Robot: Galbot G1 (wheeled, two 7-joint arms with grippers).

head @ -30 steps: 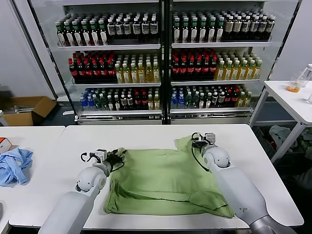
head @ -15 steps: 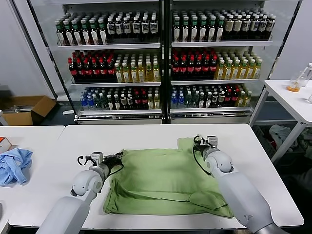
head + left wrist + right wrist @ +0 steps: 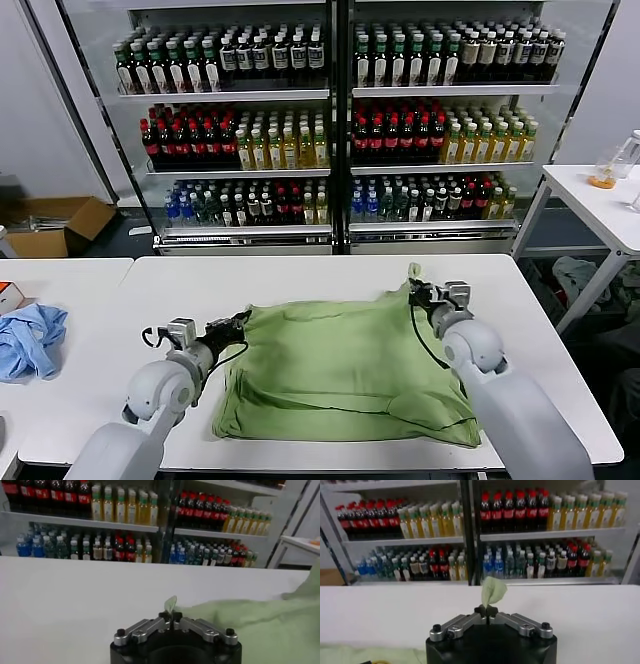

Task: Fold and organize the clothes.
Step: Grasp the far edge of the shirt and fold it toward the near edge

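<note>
One light green shirt lies spread across the middle of the white desk, its bottom hem near the desk's front edge. Two grippers pinch its far corners with fingers fully closed: the left gripper and the right gripper. Beyond the desk's far edge stand two glass-fronted coolers of bottles, and one blue cloth lies on a second table to the left.

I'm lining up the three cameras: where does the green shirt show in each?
Head view: green shirt spread mid-table, both end effectors pinching its far corners.
Left wrist view: lower right.
Right wrist view: small pinched tuft, centre.
Shared landmark: the drinks shelves.
</note>
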